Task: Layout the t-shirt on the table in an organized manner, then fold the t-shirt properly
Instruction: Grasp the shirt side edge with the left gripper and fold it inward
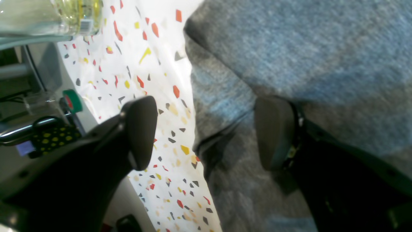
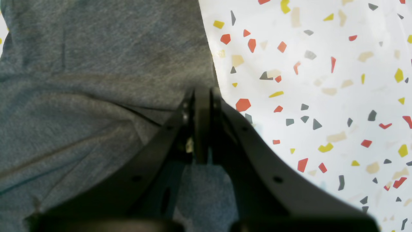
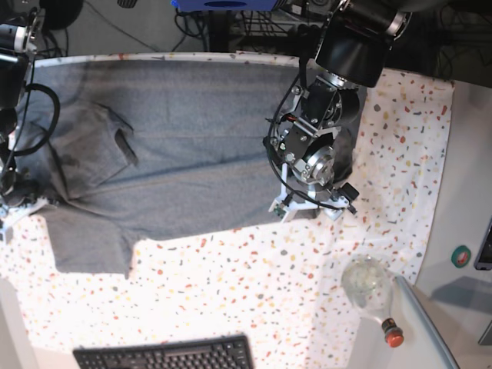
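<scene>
The heather-grey t-shirt (image 3: 177,138) lies spread across the far half of the speckled table (image 3: 231,292), with a sleeve hanging toward the front left. My left gripper (image 1: 206,135) is open over the shirt's edge: one finger (image 1: 276,135) is above the grey cloth (image 1: 289,48), the other (image 1: 140,132) above the bare table (image 1: 154,80). In the base view it (image 3: 311,209) sits at the shirt's right end. My right gripper (image 2: 202,95) is shut at the edge of the shirt (image 2: 96,80), with fabric at its tips, and it stands at the far left of the base view (image 3: 14,204).
A clear bottle with a red cap (image 3: 370,288) lies at the table's front right and also shows in the left wrist view (image 1: 64,16). A black keyboard (image 3: 165,355) is at the front edge. A plain white counter (image 3: 465,192) with a green button (image 3: 460,256) is on the right.
</scene>
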Tool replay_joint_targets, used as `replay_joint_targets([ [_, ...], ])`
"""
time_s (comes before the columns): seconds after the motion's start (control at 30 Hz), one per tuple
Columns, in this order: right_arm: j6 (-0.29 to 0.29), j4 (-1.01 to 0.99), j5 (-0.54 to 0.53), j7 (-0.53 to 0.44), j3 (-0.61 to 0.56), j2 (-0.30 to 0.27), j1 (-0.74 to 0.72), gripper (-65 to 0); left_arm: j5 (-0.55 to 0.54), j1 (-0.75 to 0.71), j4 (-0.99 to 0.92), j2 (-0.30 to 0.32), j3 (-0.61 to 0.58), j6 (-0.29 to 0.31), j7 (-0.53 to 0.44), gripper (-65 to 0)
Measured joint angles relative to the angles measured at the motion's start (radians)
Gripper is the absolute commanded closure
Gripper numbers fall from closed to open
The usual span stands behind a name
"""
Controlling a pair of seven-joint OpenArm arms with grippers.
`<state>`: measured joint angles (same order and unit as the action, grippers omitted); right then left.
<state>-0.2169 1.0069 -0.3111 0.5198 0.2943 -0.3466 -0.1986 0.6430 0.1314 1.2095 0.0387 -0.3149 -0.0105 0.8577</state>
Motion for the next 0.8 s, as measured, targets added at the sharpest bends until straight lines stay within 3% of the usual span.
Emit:
replay_joint_targets([
  [0.23, 0.000, 0.000, 0.000, 0.000, 0.000, 0.000, 0.000, 0.0, 0.000, -0.001, 0.014, -0.042, -0.001, 0.003, 0.002, -44.8],
  [0.8, 0.000, 0.000, 0.000, -0.002, 0.000, 0.000, 0.000, 0.0, 0.003, 0.029, -0.055, -0.015, 0.006, -0.004, -0.010, -44.8],
])
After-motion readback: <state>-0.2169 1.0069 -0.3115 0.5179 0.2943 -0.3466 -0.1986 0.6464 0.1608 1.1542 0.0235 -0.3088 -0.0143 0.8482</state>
